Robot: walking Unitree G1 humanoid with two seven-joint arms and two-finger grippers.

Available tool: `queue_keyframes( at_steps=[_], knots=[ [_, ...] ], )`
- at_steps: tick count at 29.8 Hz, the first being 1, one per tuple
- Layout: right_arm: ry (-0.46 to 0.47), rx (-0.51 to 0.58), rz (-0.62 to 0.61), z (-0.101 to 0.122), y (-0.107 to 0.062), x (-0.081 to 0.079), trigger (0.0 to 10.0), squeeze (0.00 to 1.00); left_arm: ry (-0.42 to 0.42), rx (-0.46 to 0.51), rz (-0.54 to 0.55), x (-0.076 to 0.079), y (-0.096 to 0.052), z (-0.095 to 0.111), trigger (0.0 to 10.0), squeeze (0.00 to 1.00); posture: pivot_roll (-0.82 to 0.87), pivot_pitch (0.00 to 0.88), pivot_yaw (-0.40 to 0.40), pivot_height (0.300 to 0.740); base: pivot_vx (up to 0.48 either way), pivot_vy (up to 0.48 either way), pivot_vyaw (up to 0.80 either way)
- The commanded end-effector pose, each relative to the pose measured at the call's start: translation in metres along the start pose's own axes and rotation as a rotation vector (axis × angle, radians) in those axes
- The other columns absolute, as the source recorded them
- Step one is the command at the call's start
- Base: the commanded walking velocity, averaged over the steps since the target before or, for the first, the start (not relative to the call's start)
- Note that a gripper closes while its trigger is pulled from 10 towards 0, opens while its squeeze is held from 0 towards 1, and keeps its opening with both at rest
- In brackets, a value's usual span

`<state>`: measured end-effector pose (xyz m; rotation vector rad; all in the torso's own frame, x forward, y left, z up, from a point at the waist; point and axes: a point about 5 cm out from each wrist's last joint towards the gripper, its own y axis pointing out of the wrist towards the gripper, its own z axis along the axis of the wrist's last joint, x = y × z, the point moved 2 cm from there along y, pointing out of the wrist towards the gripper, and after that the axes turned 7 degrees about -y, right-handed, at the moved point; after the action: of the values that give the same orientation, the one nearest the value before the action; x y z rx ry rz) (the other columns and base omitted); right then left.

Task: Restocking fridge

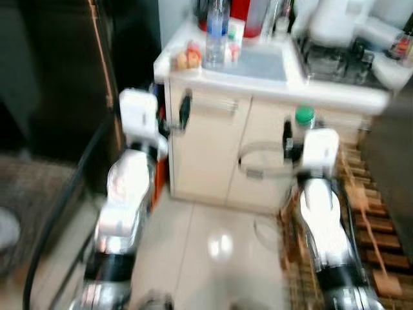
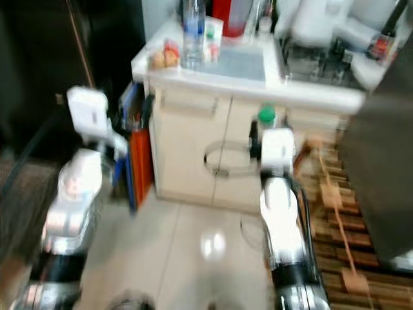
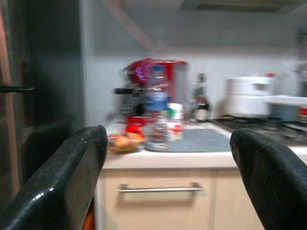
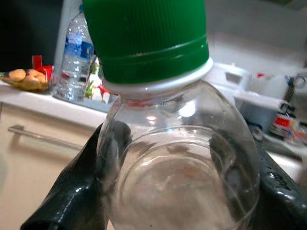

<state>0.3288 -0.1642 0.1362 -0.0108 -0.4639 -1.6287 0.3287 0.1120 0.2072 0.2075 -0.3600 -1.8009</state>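
My right gripper (image 1: 293, 139) is shut on a clear bottle with a green cap (image 1: 304, 117), held upright in front of the cream cabinet. In the right wrist view the bottle (image 4: 177, 158) sits between both black fingers (image 4: 76, 196). My left gripper (image 1: 184, 110) is raised before the cabinet's left door, open, with nothing between its fingers (image 3: 62, 182). On the counter stands a clear water bottle with a blue label (image 1: 216, 32). The dark fridge (image 1: 51, 71) stands to the left of the counter.
The white counter (image 1: 271, 90) carries a small plate of buns (image 1: 187, 59), a red appliance (image 1: 240, 13), a grey mat (image 1: 261, 63), a white cooker (image 1: 335, 19) and a hob. A wooden slatted rack stands on the floor at right. Pale tiles lie ahead.
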Motion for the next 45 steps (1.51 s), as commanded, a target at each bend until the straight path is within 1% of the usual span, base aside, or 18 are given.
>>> queue_keyframes(
  at_steps=[1, 3, 5, 6, 7, 9, 10, 11, 13, 14, 16, 20, 28, 29, 33, 37, 41, 45],
  knots=[
    [0.018, 0.002, -0.016, 0.001, 0.001, 0.006, 0.0, 0.00, 0.008, -0.003, -0.013, 0.001, 0.001, 0.000, 10.0, 0.00, -0.07, 0.000, -0.044, 0.740, -0.247, 0.000, 0.00],
    [0.058, -0.033, -0.013, -0.004, -0.002, 0.005, 0.0, 0.00, 0.004, -0.027, 0.003, -0.002, -0.002, -0.006, 10.0, 0.00, -0.06, 0.000, -0.046, 0.740, -0.249, 0.000, 0.00],
    [0.104, -0.072, 0.003, -0.011, -0.007, 0.003, 0.0, 0.00, -0.008, -0.111, 0.055, -0.015, -0.015, -0.026, 10.0, 0.00, -0.07, 0.000, -0.037, 0.740, -0.249, 0.000, 0.00],
    [0.104, -0.072, 0.003, -0.011, -0.007, 0.003, 0.0, 0.00, -0.008, -0.111, 0.055, -0.015, -0.015, -0.026, 10.0, 0.00, -0.07, 0.000, -0.037, 0.740, -0.251, 0.000, 0.00],
    [0.118, -0.091, 0.024, -0.015, -0.013, 0.002, 0.0, 0.00, -0.035, -0.206, 0.112, -0.027, -0.033, -0.048, 10.0, 0.00, -0.08, 0.000, -0.034, 0.740, -0.247, 0.000, 0.00],
    [0.154, -0.138, 0.038, -0.023, -0.019, 0.001, 0.0, 0.00, -0.028, -0.309, 0.136, -0.035, -0.052, -0.070, 10.0, 0.00, -0.08, 0.000, -0.036, 0.740, -0.251, 0.000, 0.00],
    [0.154, -0.138, 0.038, -0.023, -0.019, 0.001, 0.0, 0.00, -0.028, -0.309, 0.136, -0.035, -0.052, -0.070, 10.0, 0.00, -0.08, 0.000, -0.036, 0.740, -0.251, 0.000, 0.00],
    [0.171, -0.162, 0.049, -0.027, -0.023, 0.000, 0.0, 0.00, -0.026, -0.358, 0.143, -0.038, -0.061, -0.081, 10.0, 0.00, -0.09, 0.000, -0.035, 0.740, 0.000, 0.000, 0.00],
    [0.187, -0.190, 0.071, -0.032, -0.027, -0.003, 0.0, 0.00, -0.015, -0.414, 0.143, -0.039, -0.069, -0.092, 10.0, 0.00, -0.09, 0.000, -0.036, 0.740, 0.000, 0.000, 0.00],
    [0.186, -0.198, 0.086, -0.034, -0.028, -0.004, 0.0, 0.00, -0.022, -0.416, 0.141, -0.038, -0.070, -0.093, 10.0, 0.00, -0.09, 0.000, -0.036, 0.740, 0.000, 0.000, 0.00],
    [0.175, -0.213, 0.107, -0.037, -0.031, -0.004, 0.0, 0.00, -0.074, -0.396, 0.106, -0.034, -0.069, -0.090, 10.0, 0.00, -0.09, 0.000, -0.038, 0.740, 0.000, 0.000, 0.00],
    [0.161, -0.223, 0.117, -0.040, -0.032, -0.002, 0.0, 0.00, -0.033, -0.399, 0.101, -0.032, -0.068, -0.092, 10.0, 0.00, -0.10, 0.000, -0.038, 0.740, 0.000, -0.114, 0.00],
    [0.144, -0.235, 0.142, -0.043, -0.032, -0.002, 0.0, 0.00, -0.036, -0.394, 0.126, -0.031, -0.065, -0.095, 10.0, 0.00, -0.10, 0.000, -0.044, 0.740, 0.000, -0.458, 0.00],
    [0.201, -0.272, 0.115, -0.046, -0.032, -0.002, 0.0, 0.00, -0.035, -0.388, 0.131, -0.033, -0.064, -0.094, 10.0, 0.00, -0.10, 0.000, -0.044, 0.740, 0.000, -0.454, 0.00],
    [0.253, -0.315, 0.101, -0.050, -0.031, -0.004, 0.0, 0.00, -0.038, -0.358, 0.128, -0.034, -0.059, -0.089, 10.0, 0.00, -0.09, 0.000, -0.042, 0.740, 0.000, -0.453, 0.00],
    [0.227, -0.308, 0.123, -0.050, -0.030, -0.007, 0.0, 0.00, -0.024, -0.344, 0.090, -0.030, -0.058, -0.086, 10.0, 0.00, -0.10, 0.000, -0.037, 0.740, 0.000, -0.452, 0.00],
    [0.239, -0.330, 0.114, -0.052, -0.031, -0.006, 0.0, 0.00, -0.027, -0.342, 0.089, -0.030, -0.057, -0.086, 10.0, 0.00, -0.10, 0.000, -0.035, 0.740, 0.000, -0.452, 0.00],
    [0.221, -0.322, 0.133, -0.051, -0.031, -0.007, 0.0, 0.00, -0.033, -0.334, 0.083, -0.027, -0.052, -0.086, 10.0, 0.00, -0.10, 0.000, -0.034, 0.740, 0.000, -0.442, 0.00]
  ],
)
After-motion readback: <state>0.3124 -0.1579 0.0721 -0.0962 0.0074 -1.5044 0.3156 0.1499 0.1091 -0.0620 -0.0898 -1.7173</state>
